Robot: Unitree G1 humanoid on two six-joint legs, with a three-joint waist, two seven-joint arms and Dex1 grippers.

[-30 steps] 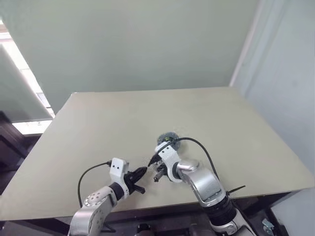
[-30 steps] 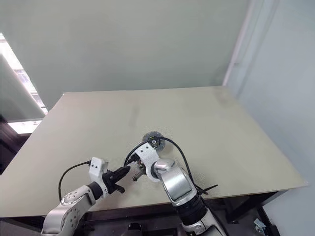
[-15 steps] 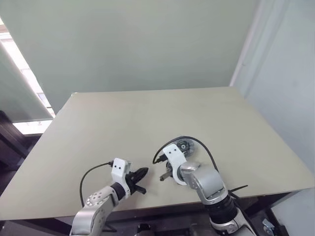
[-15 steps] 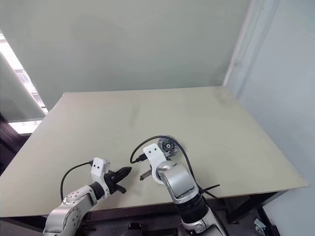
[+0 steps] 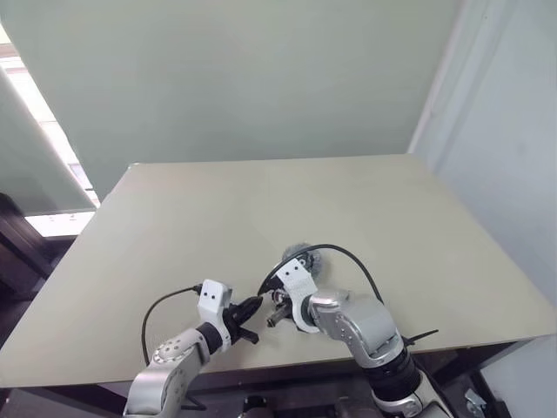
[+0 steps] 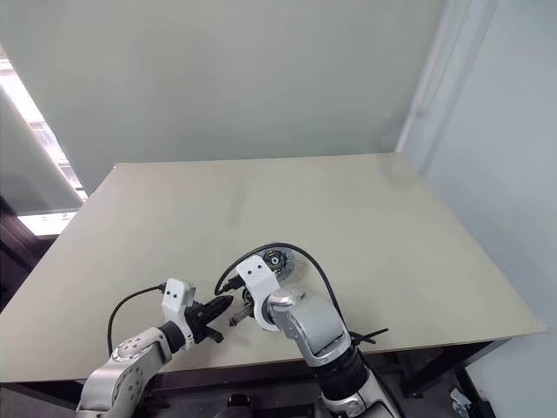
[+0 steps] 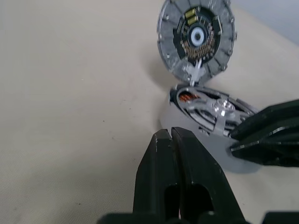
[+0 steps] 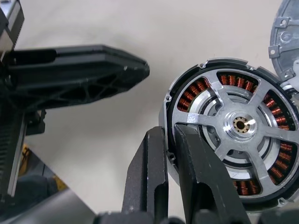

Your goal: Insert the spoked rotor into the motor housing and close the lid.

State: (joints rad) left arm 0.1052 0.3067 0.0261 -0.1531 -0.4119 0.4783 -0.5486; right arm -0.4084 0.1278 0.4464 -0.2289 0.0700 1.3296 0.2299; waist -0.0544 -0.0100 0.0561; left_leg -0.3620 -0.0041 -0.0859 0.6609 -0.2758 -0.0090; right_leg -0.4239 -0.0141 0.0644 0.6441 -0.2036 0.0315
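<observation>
The motor housing [image 8: 187, 100] shows its ring of copper windings, and the silver spoked rotor [image 8: 240, 123] sits inside it. The grey lid [image 7: 196, 37], with a dark centre, stands open and upright behind the housing. It also rises above the right wrist in the head views [image 5: 300, 254]. My right gripper [image 8: 169, 135] is shut on the housing's near rim. My left gripper [image 7: 170, 135] is shut with nothing in it, its tips a short way from the housing's side. Its black fingers [image 8: 93, 70] lie beside the housing.
Everything rests on a wide beige table [image 5: 174, 226] near its front edge. A black cable [image 5: 348, 252] arcs over the right wrist, and another loops behind the left wrist [image 5: 161, 305]. A wall stands behind the table's far edge.
My right gripper has carried the motor left and nearer the front edge, close to the left gripper, and the open lid moved with it. The left gripper has kept still.
</observation>
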